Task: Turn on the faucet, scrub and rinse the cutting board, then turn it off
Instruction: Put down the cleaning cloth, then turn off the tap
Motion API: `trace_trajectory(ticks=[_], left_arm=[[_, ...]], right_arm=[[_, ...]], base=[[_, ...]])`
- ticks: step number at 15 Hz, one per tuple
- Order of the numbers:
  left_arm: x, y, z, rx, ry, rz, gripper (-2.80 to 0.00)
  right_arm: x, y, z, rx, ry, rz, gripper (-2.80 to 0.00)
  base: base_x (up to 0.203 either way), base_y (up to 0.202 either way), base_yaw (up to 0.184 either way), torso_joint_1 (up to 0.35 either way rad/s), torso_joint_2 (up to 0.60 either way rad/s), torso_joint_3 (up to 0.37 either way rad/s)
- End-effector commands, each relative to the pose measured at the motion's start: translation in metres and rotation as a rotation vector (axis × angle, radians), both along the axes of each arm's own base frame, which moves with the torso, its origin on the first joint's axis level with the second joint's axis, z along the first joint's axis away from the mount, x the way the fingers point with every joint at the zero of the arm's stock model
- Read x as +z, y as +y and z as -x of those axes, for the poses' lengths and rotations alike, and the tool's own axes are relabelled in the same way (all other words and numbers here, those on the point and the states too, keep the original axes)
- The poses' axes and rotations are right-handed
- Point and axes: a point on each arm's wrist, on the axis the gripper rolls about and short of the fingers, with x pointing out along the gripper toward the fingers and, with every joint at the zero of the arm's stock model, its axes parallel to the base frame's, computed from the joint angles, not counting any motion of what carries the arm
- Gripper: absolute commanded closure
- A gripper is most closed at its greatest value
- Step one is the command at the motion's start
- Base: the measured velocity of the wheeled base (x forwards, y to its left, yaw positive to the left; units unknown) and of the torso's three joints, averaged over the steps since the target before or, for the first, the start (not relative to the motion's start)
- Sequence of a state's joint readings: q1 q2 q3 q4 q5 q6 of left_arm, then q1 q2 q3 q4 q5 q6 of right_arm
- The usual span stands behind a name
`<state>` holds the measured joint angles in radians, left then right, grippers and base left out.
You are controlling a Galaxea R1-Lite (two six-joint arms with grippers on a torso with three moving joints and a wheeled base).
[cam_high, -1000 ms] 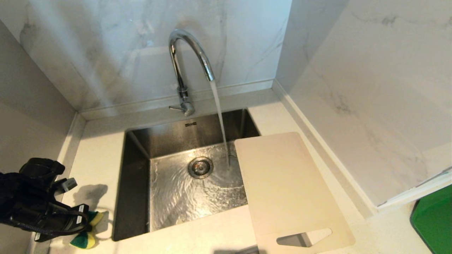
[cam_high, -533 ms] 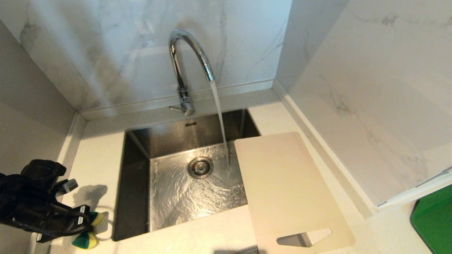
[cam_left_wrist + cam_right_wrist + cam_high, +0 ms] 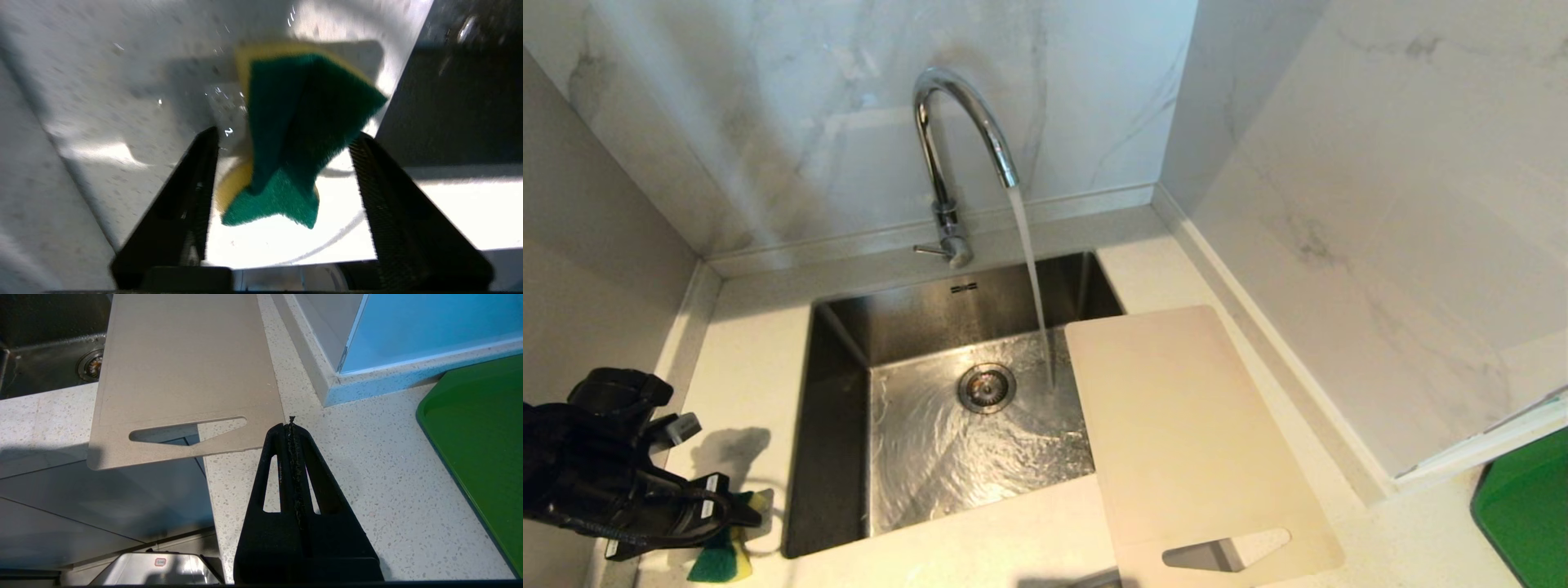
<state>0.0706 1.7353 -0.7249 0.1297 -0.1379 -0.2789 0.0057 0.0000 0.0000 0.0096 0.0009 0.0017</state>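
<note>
Left end effector [image 3: 282, 171] hangs released over the worktop [image 3: 743, 359] left of the sink [image 3: 947, 310], its fingers [image 3: 192, 196] apart around 1 green-and-yellow sponge [image 3: 294, 134]. Right end effector [image 3: 291, 424] is clenched on nothing, near the cutting board [image 3: 1184, 425]. That 1 board bridges the sink's right edge. Water from the 1 faucet [image 3: 947, 139] runs into the sink. 1 green tray [image 3: 482, 437] lies right. No writing is readable.

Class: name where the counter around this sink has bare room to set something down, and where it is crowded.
Bare: the strip between sink and left wall; the counter between cutting board and green tray. Crowded: the front-left corner, with left gripper over the sponge.
</note>
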Motion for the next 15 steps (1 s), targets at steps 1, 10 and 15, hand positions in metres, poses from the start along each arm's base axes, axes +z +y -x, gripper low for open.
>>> trace_trajectory(ticks=[1,10,15], left_arm=[[0.008,0.002,0.001,0.011,-0.039,-0.002,-2.80],[0.079,0.003,0.007,0.011,-0.255,-0.025,-2.80],[0.109,0.002,0.009,0.009,-0.317,-0.030,0.00]], right_arm=[[0.000,0.000,0.000,0.001,0.001,0.000,0.00],[0.000,0.000,0.000,0.001,0.000,0.000,0.00],[0.000,0.000,0.000,0.001,0.001,0.000,0.00]], base=[[0.000,0.000,0.000,0.000,0.00,0.000],[0.000,0.000,0.000,0.000,0.00,0.000],[0.000,0.000,0.000,0.000,0.00,0.000]])
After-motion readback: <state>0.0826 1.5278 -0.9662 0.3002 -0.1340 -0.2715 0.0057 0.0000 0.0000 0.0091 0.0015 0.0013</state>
